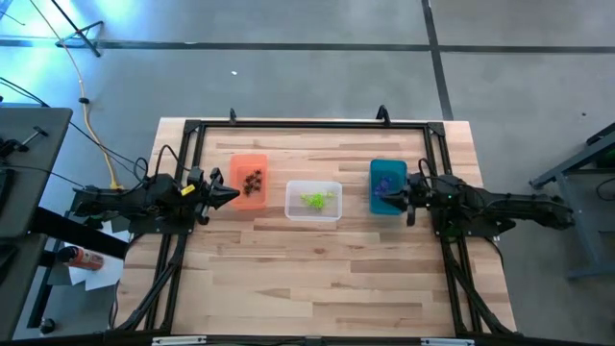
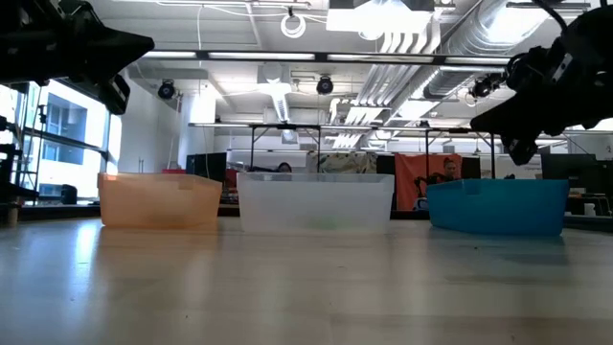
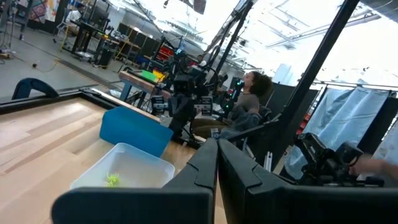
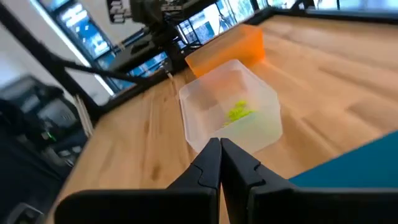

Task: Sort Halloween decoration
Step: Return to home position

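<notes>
As you scan from near edge of counter (image 1: 317, 288), note three bins in row at mid-counter. Orange bin (image 2: 159, 201) holds black spiders (image 1: 254, 181). Clear bin (image 2: 314, 203), in middle, holds lime green spiders (image 4: 239, 112). Teal bin (image 2: 498, 206) holds purple spiders (image 1: 386, 183). Left pincer (image 1: 229, 193) hangs raised at orange bin's outer side, fingers together, gripping nothing. Right pincer (image 1: 394, 197) hangs raised over teal bin's outer side, fingers together, likewise empty. Beyond counter you see seated person (image 3: 247, 93) among workshop desks.
</notes>
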### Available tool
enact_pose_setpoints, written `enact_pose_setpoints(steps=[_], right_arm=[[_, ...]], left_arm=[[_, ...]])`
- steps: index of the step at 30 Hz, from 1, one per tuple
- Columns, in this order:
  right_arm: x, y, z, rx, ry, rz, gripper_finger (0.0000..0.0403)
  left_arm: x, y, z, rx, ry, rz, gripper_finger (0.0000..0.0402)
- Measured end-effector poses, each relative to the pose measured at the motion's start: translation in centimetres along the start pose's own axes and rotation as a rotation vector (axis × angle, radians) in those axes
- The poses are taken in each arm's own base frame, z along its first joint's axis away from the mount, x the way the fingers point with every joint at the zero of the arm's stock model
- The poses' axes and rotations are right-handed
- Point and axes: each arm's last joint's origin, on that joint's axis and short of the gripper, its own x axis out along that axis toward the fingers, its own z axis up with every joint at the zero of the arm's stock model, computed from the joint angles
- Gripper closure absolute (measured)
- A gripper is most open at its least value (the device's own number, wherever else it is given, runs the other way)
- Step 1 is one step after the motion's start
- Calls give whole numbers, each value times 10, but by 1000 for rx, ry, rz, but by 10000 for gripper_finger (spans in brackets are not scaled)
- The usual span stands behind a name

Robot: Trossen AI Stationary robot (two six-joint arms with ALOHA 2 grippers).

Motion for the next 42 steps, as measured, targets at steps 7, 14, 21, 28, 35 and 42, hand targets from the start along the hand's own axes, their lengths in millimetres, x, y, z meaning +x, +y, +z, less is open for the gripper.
enact_pose_setpoints(steps=[7,14,21,28,35,42], right_arm=[[0,0,0,149,2,2,403],[-10,6,9,130,-117,81,403],[-17,16,18,125,-225,192,402],[-16,20,13,124,-180,231,402],[-16,20,12,124,-164,226,402],[-15,19,10,124,-145,216,402]], left_arm=[[0,0,0,0,0,0,401],[-1,-4,-1,-7,6,-37,401],[-1,-5,-2,-11,21,-58,401],[-1,-5,-3,-11,24,-54,401],[-1,-5,-3,-11,24,-53,401],[-1,-5,-3,-10,27,-53,401]])
